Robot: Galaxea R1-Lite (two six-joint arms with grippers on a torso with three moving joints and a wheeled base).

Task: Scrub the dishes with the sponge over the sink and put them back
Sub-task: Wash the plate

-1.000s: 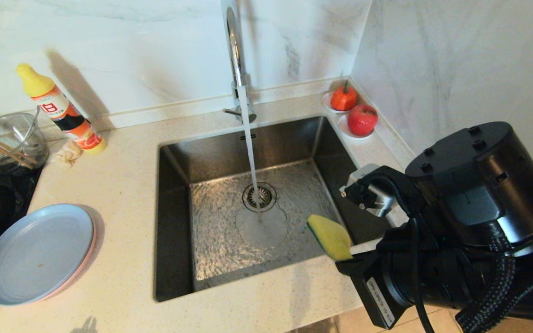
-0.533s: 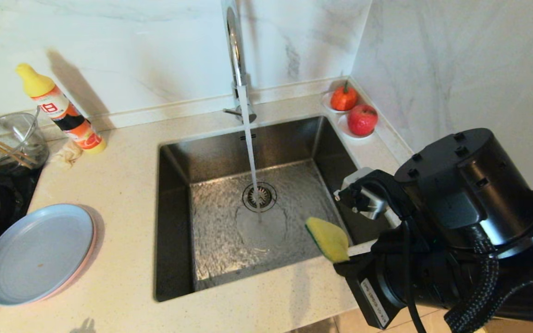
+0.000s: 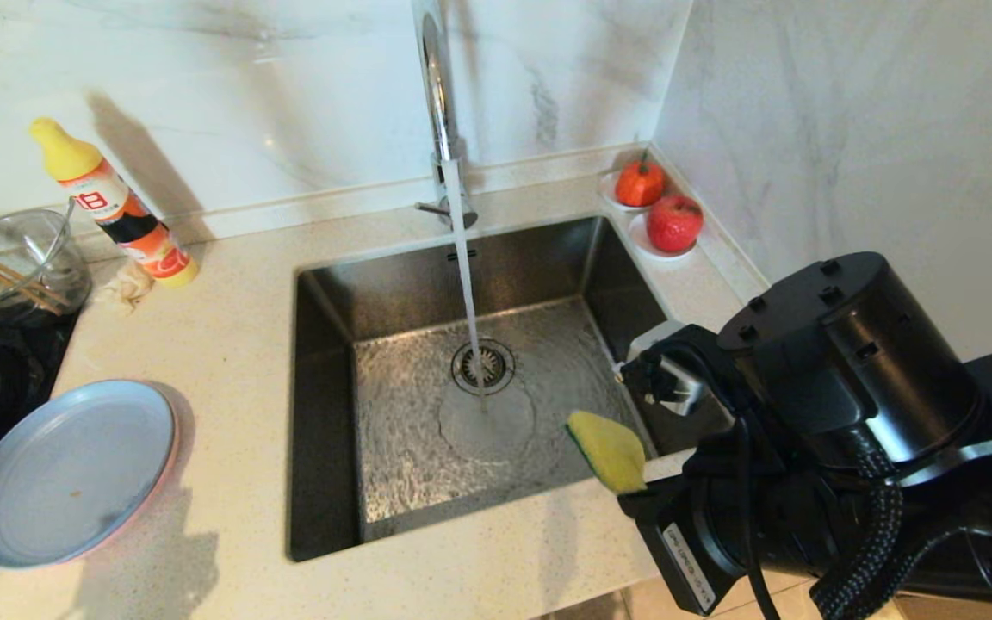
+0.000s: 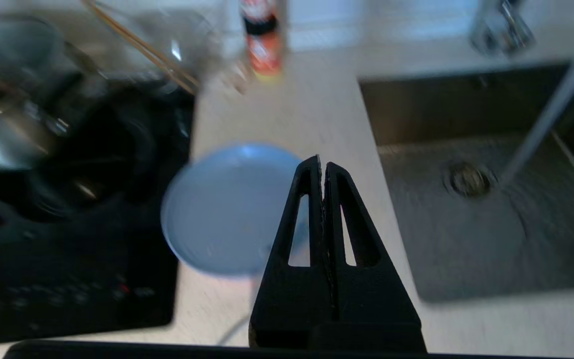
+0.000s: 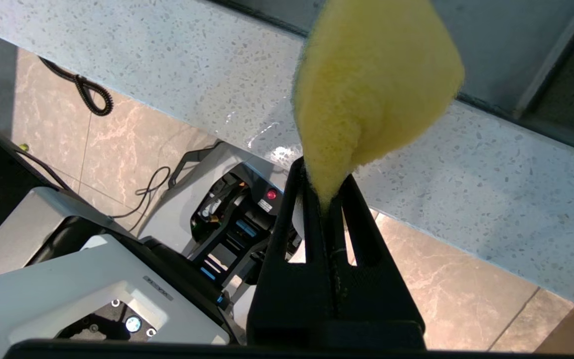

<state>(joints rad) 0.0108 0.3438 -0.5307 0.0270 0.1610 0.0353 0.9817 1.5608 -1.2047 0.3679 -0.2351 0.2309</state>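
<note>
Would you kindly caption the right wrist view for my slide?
Right gripper shut on the yellow sponge, held above the speckled counter edge.

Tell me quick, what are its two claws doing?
Left gripper: shut, empty, raised in front of the blue plate.
Right gripper: shut on the sponge.

squeeze bottle [image 3: 113, 209] label, small characters illegible

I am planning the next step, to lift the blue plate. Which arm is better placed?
Left. Its hand, shut and empty, is raised in front of the blue plate. The right hand is shut on the sponge at the sink.
</note>
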